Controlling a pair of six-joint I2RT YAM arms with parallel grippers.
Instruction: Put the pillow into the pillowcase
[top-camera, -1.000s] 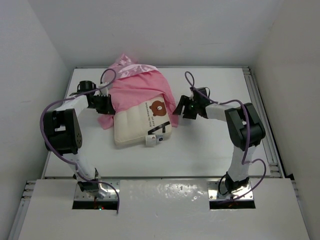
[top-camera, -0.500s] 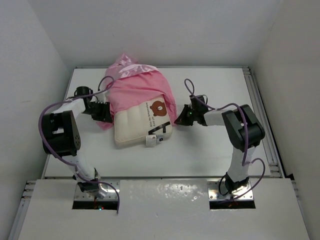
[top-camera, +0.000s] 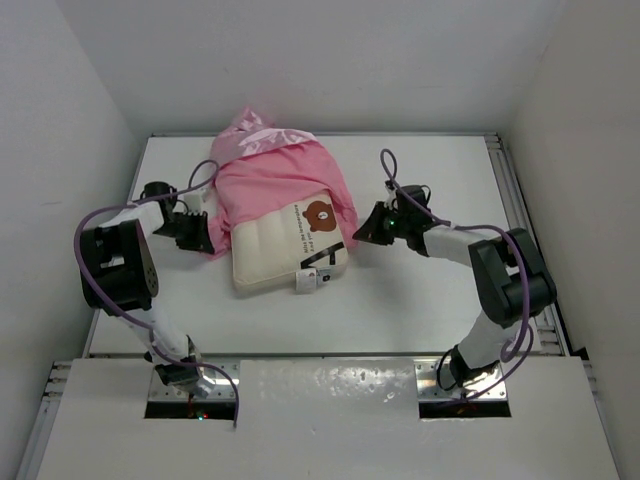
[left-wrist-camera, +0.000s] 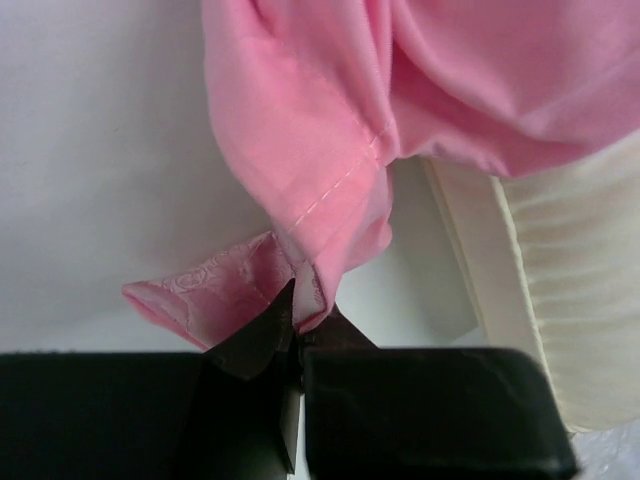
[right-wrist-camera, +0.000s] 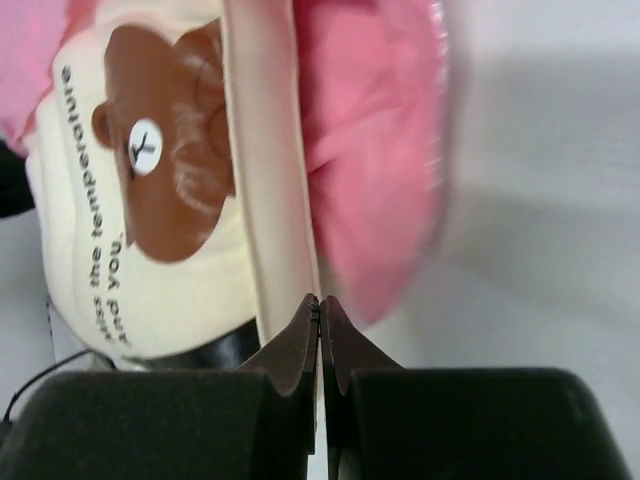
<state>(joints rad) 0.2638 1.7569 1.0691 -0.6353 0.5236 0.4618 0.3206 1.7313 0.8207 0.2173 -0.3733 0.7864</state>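
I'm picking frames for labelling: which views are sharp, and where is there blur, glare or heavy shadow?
Top view: sharp and evenly lit, with mild glare on the near shelf. Left wrist: the pillowcase stitching is crisp, but the claw is a dark, featureless mass. Right wrist: the pink edge is smeared and soft, a faint shadow lies beside it, and the pillow print is legible.

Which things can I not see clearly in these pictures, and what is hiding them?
1. Top view: the pillowcase covers the pillow's far end, so how deep it sits is hidden.
2. Right wrist view: the right gripper is shut, but its jaws hide whether any fabric is pinched; the top view shows it too small.
3. Left wrist view: the left gripper pinches the pillowcase hem; the picture's edge cuts off most of the pillow.
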